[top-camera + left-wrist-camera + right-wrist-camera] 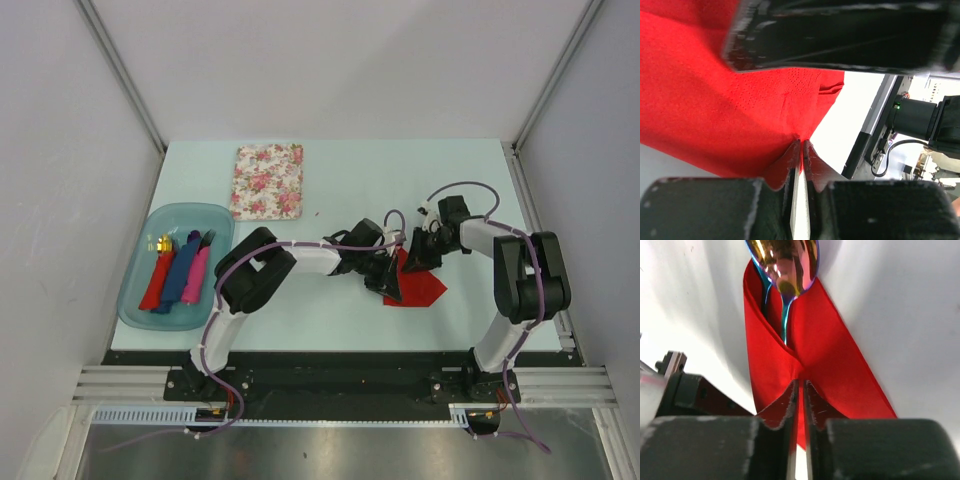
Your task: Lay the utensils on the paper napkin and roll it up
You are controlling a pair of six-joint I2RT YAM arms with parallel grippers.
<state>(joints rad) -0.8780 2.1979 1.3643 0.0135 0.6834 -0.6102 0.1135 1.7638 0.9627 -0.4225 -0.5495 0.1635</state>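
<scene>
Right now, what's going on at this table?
Both arms are working the red napkin at mid-table. The left gripper and the right gripper each pinch a fold of it, jaws nearly together. The napkin is folded around the spoon, whose shiny head sticks out of one end; the roll looks loose and unfinished. Three rolled napkins lie in the blue tray on the left.

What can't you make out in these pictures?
- Fork: not clearly seen in any view; the napkin fold may hide it.
- Spoon handle: right wrist view, the napkin covers its lower part.
- Napkin's middle: top view, both arms cover it.
- Rolls in the tray: top view, too small to tell contents.
</scene>
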